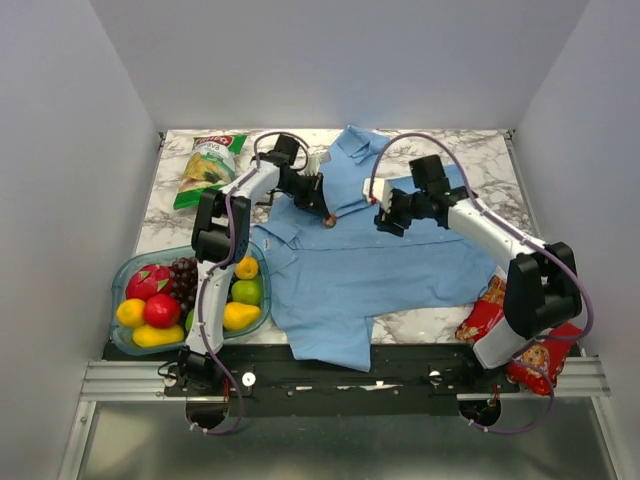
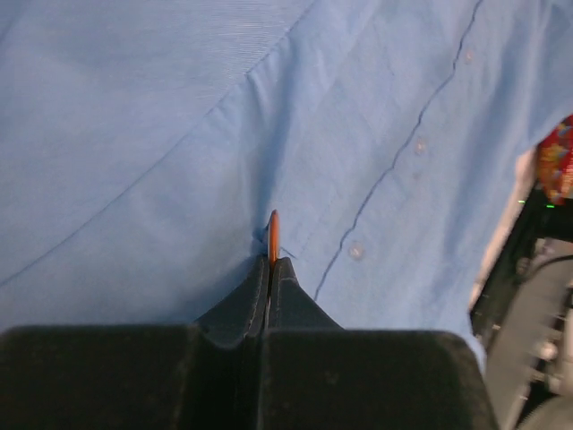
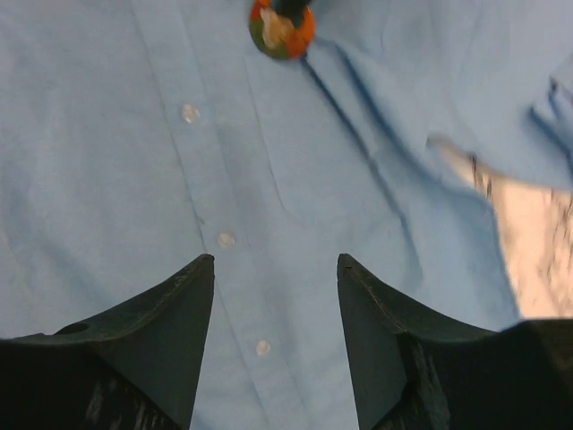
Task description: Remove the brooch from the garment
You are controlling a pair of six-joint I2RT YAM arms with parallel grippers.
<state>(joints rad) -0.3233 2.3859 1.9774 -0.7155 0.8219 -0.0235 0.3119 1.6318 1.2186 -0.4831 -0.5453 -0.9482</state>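
Observation:
The light blue shirt (image 1: 350, 255) lies spread over the middle of the marble table. A small round brooch (image 1: 329, 221), orange with green and pale parts, sits on its chest; it shows face-on in the right wrist view (image 3: 281, 29) and edge-on in the left wrist view (image 2: 273, 235). My left gripper (image 1: 325, 213) is shut on the brooch's edge, fingertips (image 2: 285, 276) against the cloth. My right gripper (image 1: 382, 222) is open and empty just above the button placket (image 3: 226, 240), to the right of the brooch.
A blue bowl (image 1: 125, 275) of toy fruit stands at the front left. A green snack bag (image 1: 208, 168) lies at the back left. Red snack packets (image 1: 486, 315) lie at the front right by the right arm's base.

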